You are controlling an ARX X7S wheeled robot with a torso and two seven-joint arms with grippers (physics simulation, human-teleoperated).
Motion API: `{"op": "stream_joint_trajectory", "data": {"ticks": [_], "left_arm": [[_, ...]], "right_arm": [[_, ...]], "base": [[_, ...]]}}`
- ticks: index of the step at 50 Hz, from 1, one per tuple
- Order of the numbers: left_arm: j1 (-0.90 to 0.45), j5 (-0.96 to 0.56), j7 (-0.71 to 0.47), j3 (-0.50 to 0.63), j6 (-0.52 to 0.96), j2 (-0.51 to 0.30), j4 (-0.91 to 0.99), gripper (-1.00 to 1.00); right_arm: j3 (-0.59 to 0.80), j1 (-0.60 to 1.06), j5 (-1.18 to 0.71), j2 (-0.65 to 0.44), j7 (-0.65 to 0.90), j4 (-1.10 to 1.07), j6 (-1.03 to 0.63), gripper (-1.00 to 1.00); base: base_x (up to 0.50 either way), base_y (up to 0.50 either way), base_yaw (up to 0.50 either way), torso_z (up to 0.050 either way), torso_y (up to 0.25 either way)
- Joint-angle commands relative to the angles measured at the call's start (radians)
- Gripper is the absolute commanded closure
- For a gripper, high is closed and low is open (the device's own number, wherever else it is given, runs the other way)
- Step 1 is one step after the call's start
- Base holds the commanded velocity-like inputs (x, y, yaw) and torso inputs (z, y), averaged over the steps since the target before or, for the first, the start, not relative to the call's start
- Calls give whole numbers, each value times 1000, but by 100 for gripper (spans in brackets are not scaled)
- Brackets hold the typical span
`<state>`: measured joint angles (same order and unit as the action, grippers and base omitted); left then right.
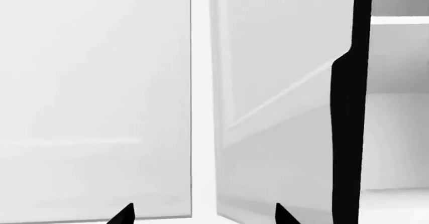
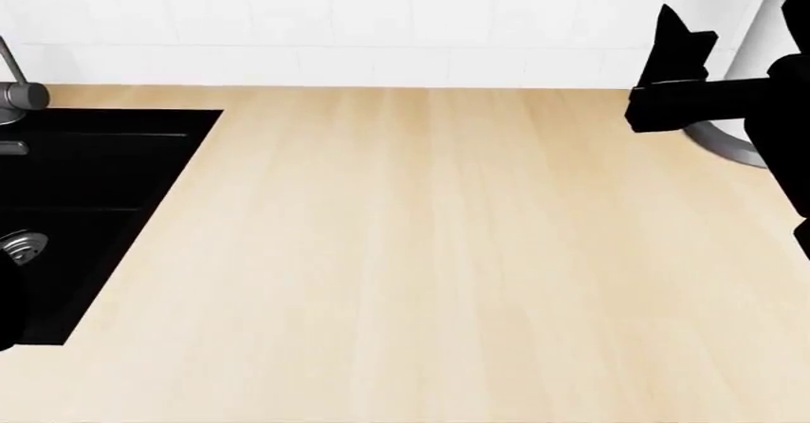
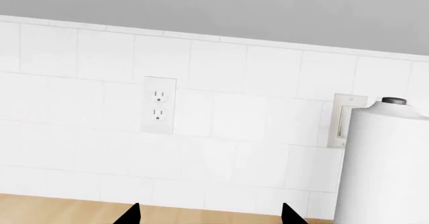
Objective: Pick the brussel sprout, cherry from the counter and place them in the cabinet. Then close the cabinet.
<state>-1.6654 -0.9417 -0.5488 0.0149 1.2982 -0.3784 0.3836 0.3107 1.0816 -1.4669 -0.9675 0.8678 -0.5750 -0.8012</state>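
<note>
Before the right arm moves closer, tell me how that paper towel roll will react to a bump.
The paper towel roll stands tall and upright, so a high bump may tip it. Being paper, it is likely light and soft. Its dark-capped post might steady it.

Flat, even simulator light, bright and nearly shadowless; sharp focus throughout, no glare or blur; arms render as pure black silhouettes.
</note>
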Motion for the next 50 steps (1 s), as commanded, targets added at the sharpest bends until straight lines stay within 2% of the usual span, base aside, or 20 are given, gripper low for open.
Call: {"op": "stream_joint_trajectory", "data": {"ticks": [1,11,18,22,29,40,50], "left_arm": [[-143,151,119,-72,-401,86,-410,-100],[-188,93,229,-28,-352,108,-515,-100],[-228,29,246,-104,-364,147,-628,-100],[-241,14,272,-103,-361,155,-660,-100],[-259,31,336,-27,-340,155,-689,-100],[-265,75,437,158,-262,138,-670,-100],[-253,64,478,214,-235,139,-631,-100]], "right_arm": [[-6,-20,11,3,-4,0,11,-100],[-8,-33,19,3,-9,3,21,-100],[-13,-40,15,0,-7,0,26,-100],[-15,-47,17,0,-8,1,31,-100],[-13,-48,22,4,-10,7,33,-100],[-14,-60,32,7,-15,8,42,-100],[-14,-70,37,9,-16,8,48,-100]], "base": [[0,0,0,0,0],[0,0,0,7,0],[0,0,0,5,0],[0,0,0,5,0],[0,0,0,8,0],[0,0,0,6,0],[0,0,0,4,-6]]}}
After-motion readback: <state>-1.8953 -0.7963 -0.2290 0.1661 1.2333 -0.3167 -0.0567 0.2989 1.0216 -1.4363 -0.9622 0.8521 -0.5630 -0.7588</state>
